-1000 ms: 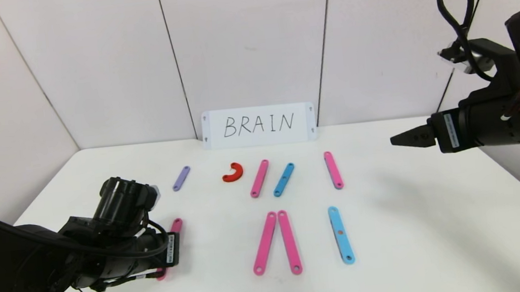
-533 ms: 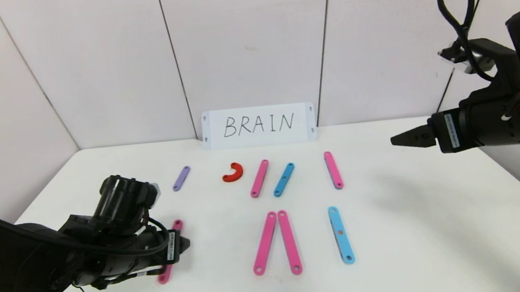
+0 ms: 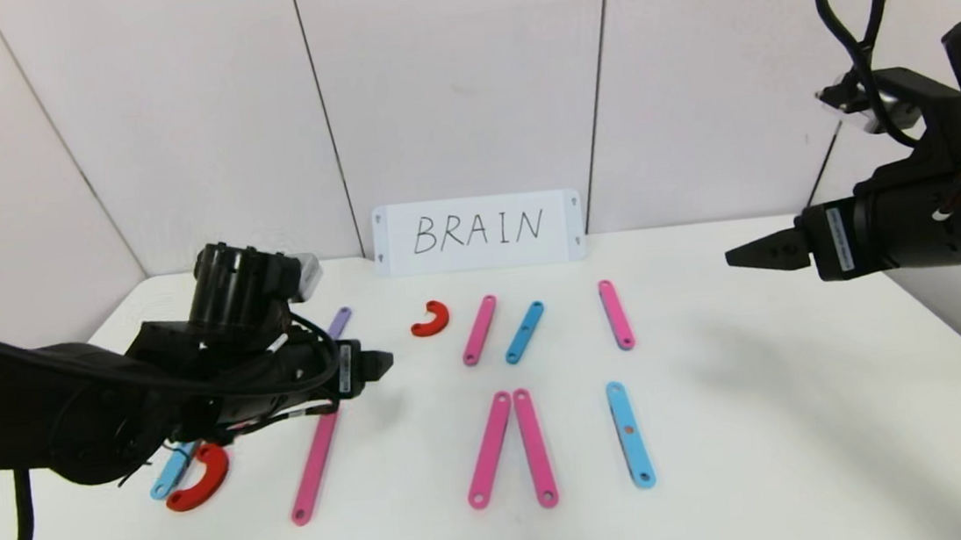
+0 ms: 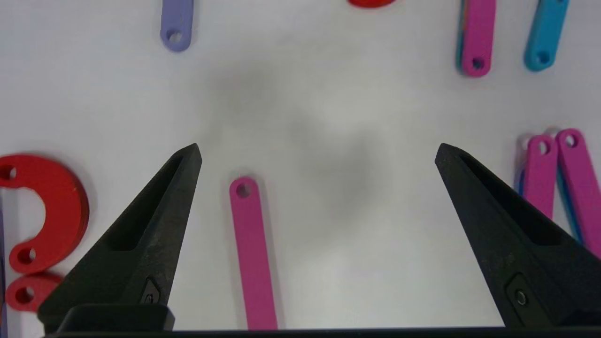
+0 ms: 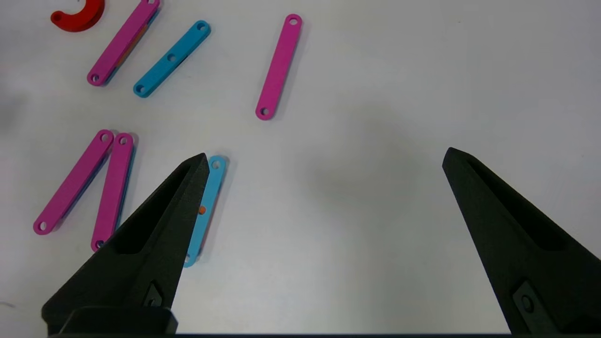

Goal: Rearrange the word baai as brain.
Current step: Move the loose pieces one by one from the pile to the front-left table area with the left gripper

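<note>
1. Our left claw (image 3: 379, 365) hangs above the desk (image 3: 812, 414) on its left side, its fingers (image 4: 155, 225) spread wide with nothing between them.
2. Just below it, seen from the left wrist, a long pink strip (image 4: 253, 253) lies flat on the desk between the fingers, touching neither; in the head view this strip (image 3: 316, 465) runs from under the claw toward the front edge.
3. Left of that strip we see a large red half-ring (image 3: 201, 479) and a long blue strip (image 3: 167, 477) partly hidden under the left arm; a second red piece (image 4: 26, 291) sits just beside the half-ring in the left wrist view.
4. Behind the claw lies a purple strip (image 3: 337, 322), and farther right a small red half-ring (image 3: 432, 319).
5. In the middle of the desk, two pink strips (image 3: 511, 448) meet at their far ends and spread toward the front, with a blue strip (image 3: 629, 435) standing apart on their right.
6. Behind these lie a slanted pink strip (image 3: 479, 330), a slanted blue strip (image 3: 524, 332) and another pink strip (image 3: 616, 314).
7. A white card (image 3: 478, 232) reading BRAIN leans against the back wall.
8. Our right claw (image 3: 748, 255) is held high over the desk's right side, spread wide and empty.
</note>
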`<act>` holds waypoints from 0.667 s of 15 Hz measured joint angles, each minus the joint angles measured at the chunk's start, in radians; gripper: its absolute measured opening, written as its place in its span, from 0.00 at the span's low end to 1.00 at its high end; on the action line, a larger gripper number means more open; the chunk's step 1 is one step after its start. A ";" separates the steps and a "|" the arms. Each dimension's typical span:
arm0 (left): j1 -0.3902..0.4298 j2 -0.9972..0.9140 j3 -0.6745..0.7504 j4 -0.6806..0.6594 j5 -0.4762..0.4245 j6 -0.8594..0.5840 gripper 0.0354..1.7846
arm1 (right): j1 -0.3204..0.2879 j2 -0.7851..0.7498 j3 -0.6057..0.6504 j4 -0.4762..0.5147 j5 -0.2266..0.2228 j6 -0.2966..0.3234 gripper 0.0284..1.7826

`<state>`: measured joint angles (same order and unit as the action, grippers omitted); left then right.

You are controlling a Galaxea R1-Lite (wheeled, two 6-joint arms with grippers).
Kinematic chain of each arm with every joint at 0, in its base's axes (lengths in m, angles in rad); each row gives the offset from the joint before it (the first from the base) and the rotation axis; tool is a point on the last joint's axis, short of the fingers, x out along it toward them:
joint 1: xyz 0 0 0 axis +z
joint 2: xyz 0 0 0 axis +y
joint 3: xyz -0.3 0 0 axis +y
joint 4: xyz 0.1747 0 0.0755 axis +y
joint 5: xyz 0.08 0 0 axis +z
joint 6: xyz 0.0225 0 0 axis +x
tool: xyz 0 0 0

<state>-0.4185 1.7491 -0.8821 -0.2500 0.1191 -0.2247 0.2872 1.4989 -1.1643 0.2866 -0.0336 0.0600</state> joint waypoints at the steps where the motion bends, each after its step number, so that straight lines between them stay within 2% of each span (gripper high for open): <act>1: -0.001 0.023 -0.046 0.000 -0.001 0.009 0.97 | -0.003 0.000 0.000 0.000 0.000 0.000 0.98; 5: -0.007 0.172 -0.244 0.000 -0.006 0.053 0.97 | -0.017 -0.003 -0.004 -0.001 0.001 -0.005 0.98; 10: -0.019 0.344 -0.421 0.001 -0.008 0.081 0.97 | -0.019 -0.001 -0.004 -0.001 0.002 -0.007 0.98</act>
<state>-0.4372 2.0932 -1.3028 -0.2485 0.1111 -0.1432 0.2687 1.4974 -1.1685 0.2851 -0.0317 0.0534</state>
